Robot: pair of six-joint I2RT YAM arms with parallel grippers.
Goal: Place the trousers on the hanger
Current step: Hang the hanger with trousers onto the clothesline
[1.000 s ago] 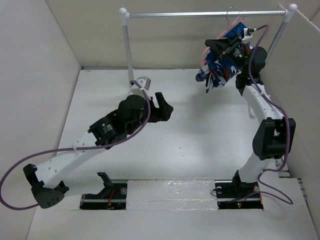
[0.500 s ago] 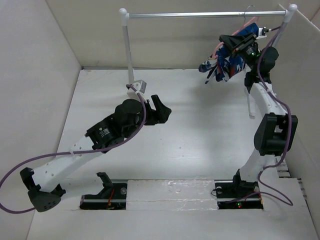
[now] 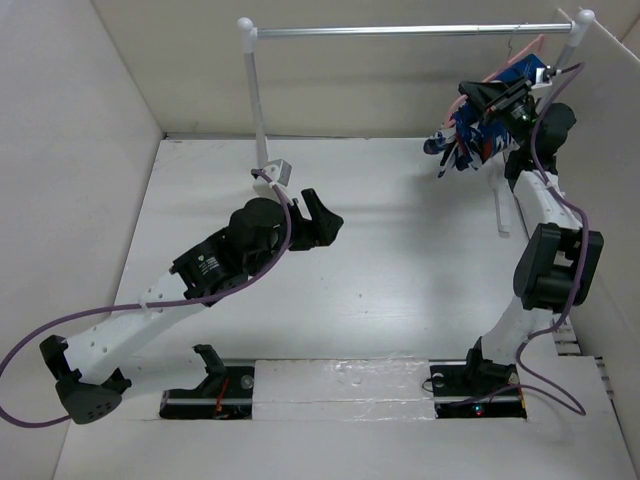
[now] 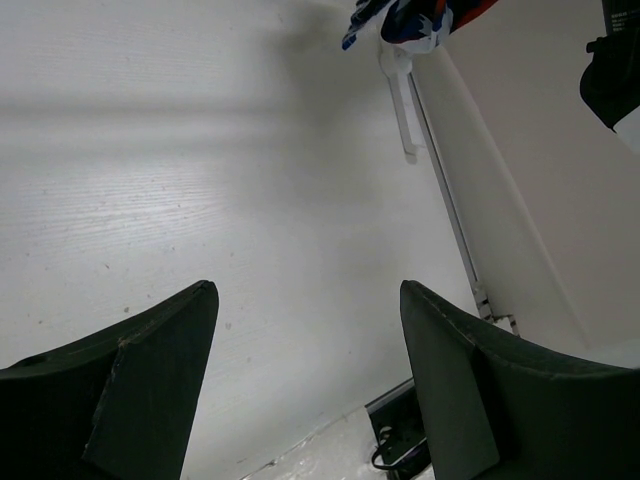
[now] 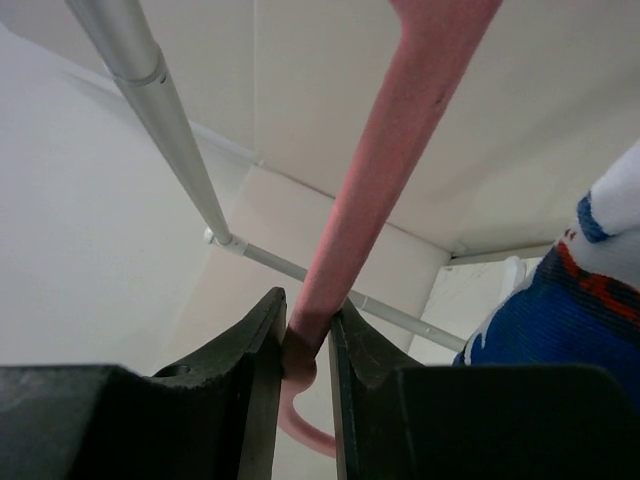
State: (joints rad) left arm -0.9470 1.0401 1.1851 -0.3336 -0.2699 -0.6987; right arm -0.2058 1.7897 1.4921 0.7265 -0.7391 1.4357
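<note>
Up at the far right, the right gripper (image 5: 305,335) pinches the thin pink plastic hanger (image 5: 400,110) between nearly closed fingers, high and close beneath the silver metal rail (image 3: 410,30). The soft blue-and-white printed trousers (image 3: 470,135) with red streaks hang bunched over the hanger, clear of the white table (image 3: 400,270). Whether the hook sits on the rail cannot be told. The left gripper (image 4: 308,340) hovers over the table, jaws spread wide, holding nothing.
</note>
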